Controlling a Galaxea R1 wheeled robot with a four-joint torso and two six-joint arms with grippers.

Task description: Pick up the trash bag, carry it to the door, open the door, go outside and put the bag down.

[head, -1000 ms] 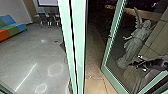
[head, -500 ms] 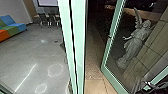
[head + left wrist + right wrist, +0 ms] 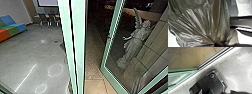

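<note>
The trash bag (image 3: 204,21), dark and shiny, spreads large in the left wrist view. Its folds draw together at my left gripper (image 3: 217,44), which is shut on the gathered plastic. In the head view the green-framed glass door (image 3: 107,53) stands open on the right, dark outdoors beyond it. The right wrist view has the lower part of the door (image 3: 183,70) beside the threshold (image 3: 216,58). At the lower edge of that view is a dark part of my right gripper (image 3: 243,93).
A thick green door-frame post (image 3: 78,45) rises mid-view. Left of it are grey indoor floor (image 3: 37,55), a colourful couch (image 3: 12,26) and chairs (image 3: 50,20). Tan paving (image 3: 95,85) lies through the doorway, and a winged statue (image 3: 136,41) appears through the door glass.
My right arm, over the door glass at the right of the head view a second ago, has dropped down out of that view. The door stands about as before.
</note>
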